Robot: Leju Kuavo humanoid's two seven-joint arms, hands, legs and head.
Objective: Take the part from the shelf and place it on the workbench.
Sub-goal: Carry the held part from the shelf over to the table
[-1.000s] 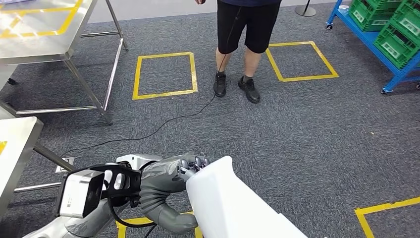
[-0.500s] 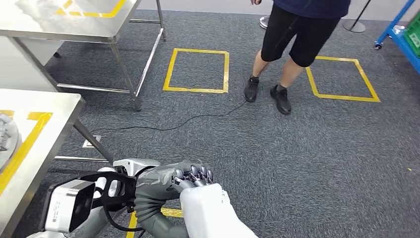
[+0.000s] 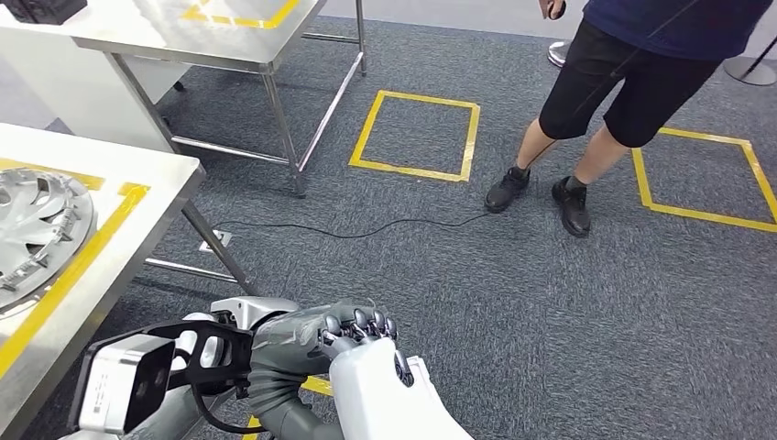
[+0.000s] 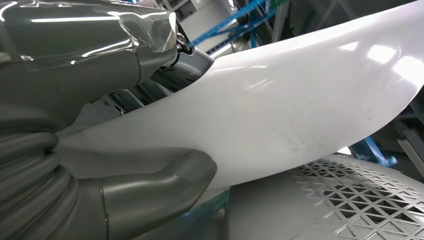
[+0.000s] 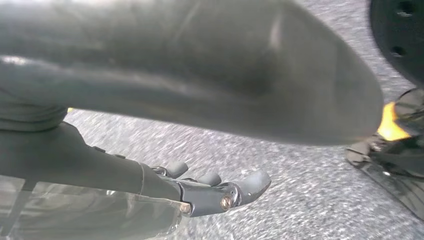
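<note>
The smooth white part (image 3: 385, 399), long and curved, is gripped at its end by the left hand (image 3: 353, 330).

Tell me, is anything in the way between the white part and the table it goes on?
Nothing visible blocks it. The left hand holds the white part just beside the workbench, with open carpet between. A silver wheel cover already lies on the bench, so that spot is taken. The person stands off to the far side.

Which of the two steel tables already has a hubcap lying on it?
The near table at the picture's left, edged with yellow tape, carries the silver hubcap. The far table does not.
</note>
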